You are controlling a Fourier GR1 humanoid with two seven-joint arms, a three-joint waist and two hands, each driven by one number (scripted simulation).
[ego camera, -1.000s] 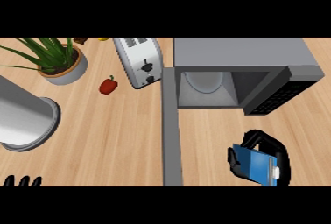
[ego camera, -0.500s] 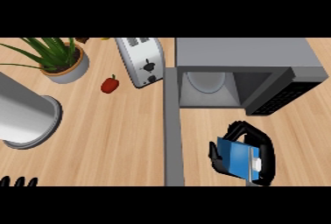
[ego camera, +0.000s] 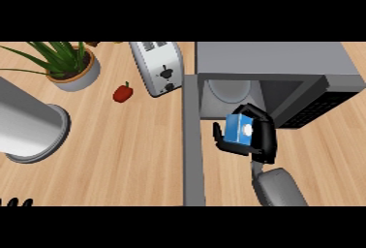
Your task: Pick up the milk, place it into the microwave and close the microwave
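Note:
My right hand (ego camera: 259,138) has its fingers curled round a blue milk carton (ego camera: 239,129) and holds it above the counter, just in front of the open microwave (ego camera: 275,63). The microwave's cavity (ego camera: 229,94) shows a pale turntable inside, and its door (ego camera: 311,104) stands swung out on the left. The carton is outside the cavity, close to its lower edge. Only the fingertips of my left hand (ego camera: 16,202) show at the bottom left corner.
A toaster (ego camera: 159,68) lies left of the microwave, with a red pepper (ego camera: 123,93) beside it. A potted plant (ego camera: 68,65) stands at the top left. A large grey cylinder (ego camera: 28,126) stands at the left edge. The grey strip over the counter is the microwave's open door.
My right hand has carried the milk carton up and to the left, from the lower right of the counter to the mouth of the microwave. The left hand has stayed put.

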